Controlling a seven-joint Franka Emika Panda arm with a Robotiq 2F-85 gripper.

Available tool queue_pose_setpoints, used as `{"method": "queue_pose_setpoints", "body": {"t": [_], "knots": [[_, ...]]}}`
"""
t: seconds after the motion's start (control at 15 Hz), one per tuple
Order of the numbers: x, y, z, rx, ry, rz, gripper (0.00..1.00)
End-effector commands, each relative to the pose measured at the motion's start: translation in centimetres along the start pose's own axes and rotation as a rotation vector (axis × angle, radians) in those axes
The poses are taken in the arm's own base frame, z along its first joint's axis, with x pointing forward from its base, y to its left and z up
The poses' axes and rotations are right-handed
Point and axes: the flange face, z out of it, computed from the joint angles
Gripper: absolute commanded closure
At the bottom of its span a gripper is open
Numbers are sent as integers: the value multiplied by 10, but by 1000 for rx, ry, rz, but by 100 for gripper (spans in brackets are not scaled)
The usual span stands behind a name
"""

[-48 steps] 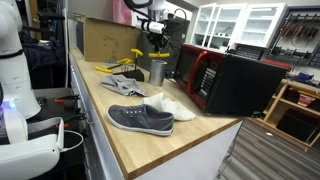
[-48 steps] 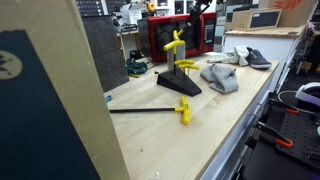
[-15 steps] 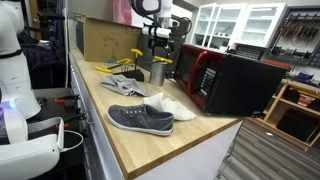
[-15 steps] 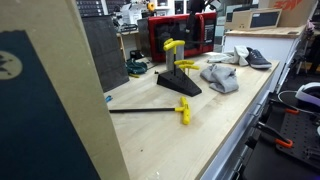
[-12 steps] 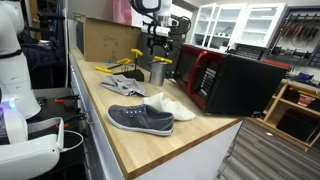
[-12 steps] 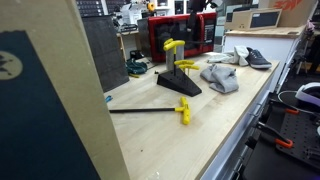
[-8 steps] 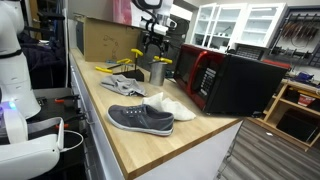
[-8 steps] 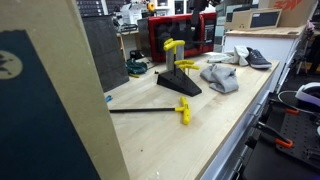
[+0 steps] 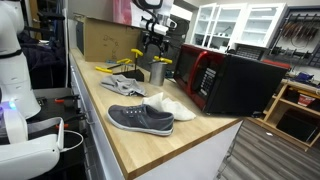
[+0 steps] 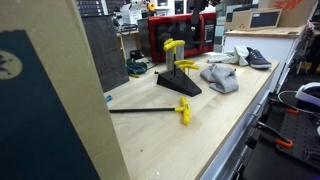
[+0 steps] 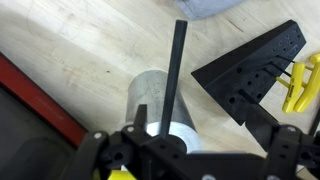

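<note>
The gripper (image 9: 153,42) hangs with its jaws spread wide, holding nothing, right above a grey metal cup (image 9: 157,71). In the wrist view a thin black rod (image 11: 177,70) lies across the top of the cup. The cup stands toward the far end of the worktop (image 9: 150,150), just beside a red-fronted microwave (image 9: 225,82). A black stand (image 11: 250,70) with yellow pegs (image 11: 300,85) is near it. A grey shoe (image 9: 140,118) lies nearer the front corner.

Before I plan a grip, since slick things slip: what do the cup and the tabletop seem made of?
The cup is probably metal: a dull grey wall with a soft sheen. The tabletop looks like pale, matte wood with visible grain streaks, though it could be laminate.
</note>
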Motion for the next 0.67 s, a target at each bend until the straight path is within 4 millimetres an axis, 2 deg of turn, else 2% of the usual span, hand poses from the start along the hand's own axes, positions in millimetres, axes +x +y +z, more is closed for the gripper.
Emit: {"method": "queue_pose_setpoints", "body": {"t": [0.0, 0.27, 0.6], "knots": [[26, -5, -4, -55, 35, -54, 0], [70, -11, -14, -135, 116, -93, 0], [108, 2, -3, -196, 91, -63, 0]]}}
